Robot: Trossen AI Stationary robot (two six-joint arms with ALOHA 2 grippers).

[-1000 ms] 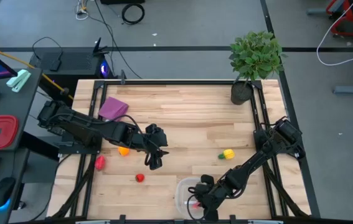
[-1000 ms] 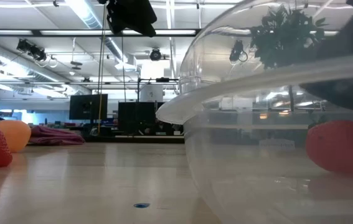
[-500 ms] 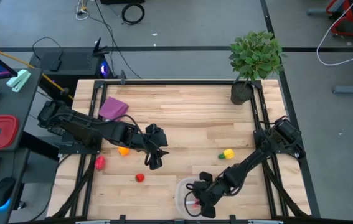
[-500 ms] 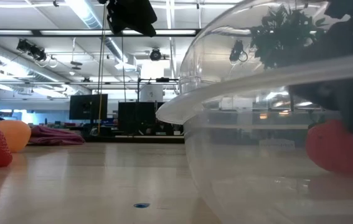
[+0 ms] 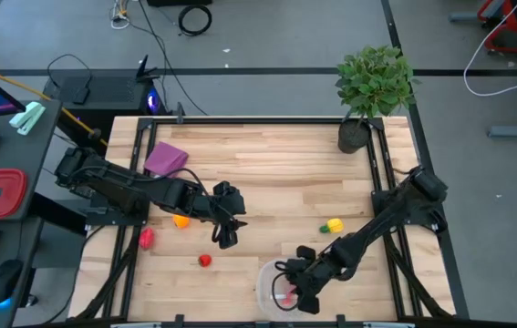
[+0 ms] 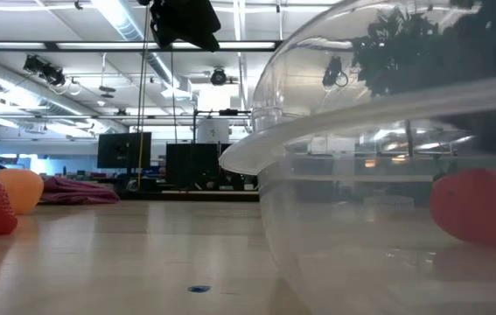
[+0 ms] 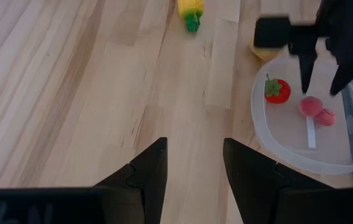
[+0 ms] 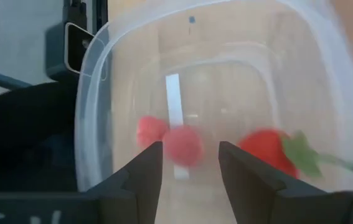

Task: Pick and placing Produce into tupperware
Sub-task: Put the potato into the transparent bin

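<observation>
right gripper (image 5: 287, 290): hanging right over the tub, fingers spread apart and holding nothing. You can see the gap between them clearly in the right wrist view.

tub (image 5: 267, 273): sitting directly under the right gripper at the near edge of the table. It's holding a pink piece (image 8: 183, 145) dead centre between the fingers, a second pink bit touching it, and a strawberry (image 8: 269, 149) just off to one side.

what the next move is turning on, I'd say: the closest loose piece to the right gripper, after a yellowish one right by the tub's rim, is the corn (image 5: 334, 225), lying beyond the tub on the right arm's own side. Its long axis is running roughly across the table, green end toward the centre. Looks like the right arm's job, not the left's.

left gripper (image 5: 225, 239): hovering mid-table, away from the tub, fingers parted and empty. Bare wood under it.

red piece (image 5: 204, 261): sitting just nearside of the left gripper, closest thing to it, so that one's probably going to the left arm.

orange (image 5: 180, 220): beside the left arm's forearm, a bit behind its gripper.

second strawberry (image 5: 147, 239): farther out past the orange, by the table's left rail.

cloth (image 5: 166, 158): way back behind the left arm, not part of this.

plant (image 5: 374, 82): sitting in the far right corner, well apart from both grippers.
</observation>
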